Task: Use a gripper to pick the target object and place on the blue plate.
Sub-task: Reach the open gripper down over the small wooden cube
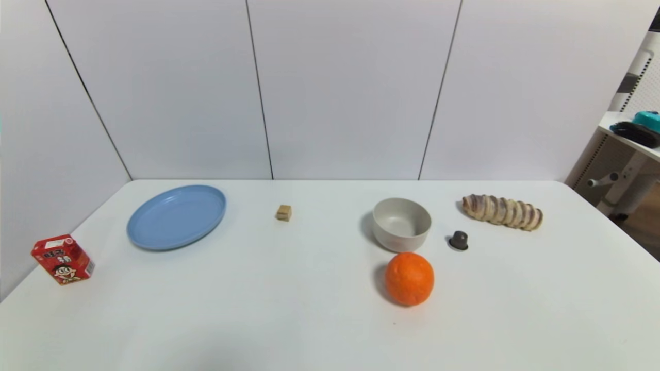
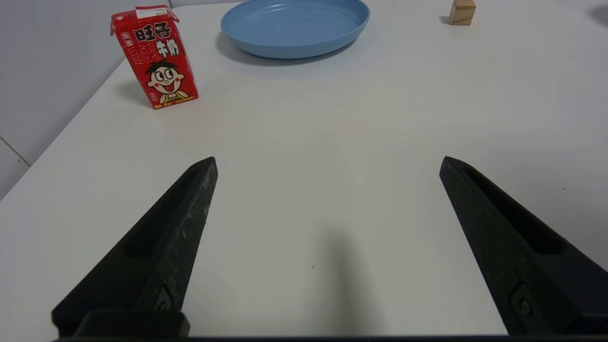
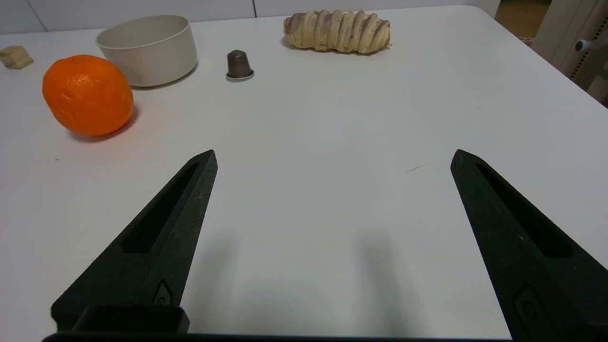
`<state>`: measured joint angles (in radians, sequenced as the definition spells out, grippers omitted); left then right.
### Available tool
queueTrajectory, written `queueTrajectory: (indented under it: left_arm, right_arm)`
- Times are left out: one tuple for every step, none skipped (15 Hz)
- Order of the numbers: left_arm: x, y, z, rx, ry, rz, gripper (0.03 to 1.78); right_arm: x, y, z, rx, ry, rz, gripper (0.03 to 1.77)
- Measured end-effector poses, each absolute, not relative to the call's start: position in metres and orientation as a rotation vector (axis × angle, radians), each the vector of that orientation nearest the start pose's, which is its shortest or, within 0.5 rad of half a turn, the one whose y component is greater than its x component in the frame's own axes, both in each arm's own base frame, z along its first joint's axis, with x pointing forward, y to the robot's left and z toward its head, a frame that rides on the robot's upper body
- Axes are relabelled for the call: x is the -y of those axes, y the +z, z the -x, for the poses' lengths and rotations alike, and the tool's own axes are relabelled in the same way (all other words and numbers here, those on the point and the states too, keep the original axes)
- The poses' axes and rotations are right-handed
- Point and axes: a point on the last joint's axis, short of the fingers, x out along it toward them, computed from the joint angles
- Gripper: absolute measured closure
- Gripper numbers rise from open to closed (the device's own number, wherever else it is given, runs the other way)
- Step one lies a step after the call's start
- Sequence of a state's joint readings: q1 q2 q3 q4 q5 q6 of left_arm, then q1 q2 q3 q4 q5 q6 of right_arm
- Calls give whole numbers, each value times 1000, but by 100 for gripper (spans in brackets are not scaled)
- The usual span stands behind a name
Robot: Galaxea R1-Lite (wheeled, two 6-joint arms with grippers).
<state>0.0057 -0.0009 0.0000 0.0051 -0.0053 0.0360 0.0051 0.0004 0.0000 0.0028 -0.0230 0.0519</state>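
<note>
White bench, both arms parked at the near edge, neither shows in the head view. Left gripper hovers low over bare bench on the near left, fingers wide apart, nothing between them. Right gripper same on the near right, fingers spread wide, nothing held.

Target object, the tan wooden cube, sits on the bench at far centre, on its own, untouched. It lies between the blue plate to its left and the grey-white bowl to its right, apart from both. Plate is at far left, flat on the bench, nothing on it. Cube also visible from the left wrist, right of the plate, and at the edge of the right wrist view.

Red milk carton stands upright at the left edge, nearer than the plate. Orange sits just in front of the bowl, close but whether touching cannot be told. Small dark brown capsule just right of the bowl, upright. Striped bread roll lies on its side at far right, beyond the capsule.
</note>
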Motion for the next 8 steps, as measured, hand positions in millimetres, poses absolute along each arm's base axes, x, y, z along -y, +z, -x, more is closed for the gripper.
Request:
queueTrajectory:
  left_arm:
    - [0, 75, 23, -5, 2, -34, 12]
    - [0, 75, 22, -7, 3, -33, 12]
    - [0, 78, 21, -6, 4, -33, 12]
    - [0, 83, 19, -2, 2, -34, 12]
    - [0, 89, 17, -6, -2, -37, 12]
    - [0, 101, 14, -5, -8, -39, 12]
    - [0, 118, 10, -4, -21, -41, 12]
    - [0, 138, 6, 7, -40, -43, 12]
  right_arm:
    - [1, 75, 23, -3, -18, -52, 10]
    - [1, 75, 23, -3, -18, -52, 10]
    - [1, 75, 23, -3, -17, -52, 10]
    - [1, 75, 23, -3, -18, -52, 10]
    - [1, 75, 23, -3, -18, -52, 10]
    - [1, 75, 23, -3, -17, -52, 10]
    - [1, 75, 23, -3, -18, -52, 10]
    - [1, 75, 23, -3, -18, -51, 10]
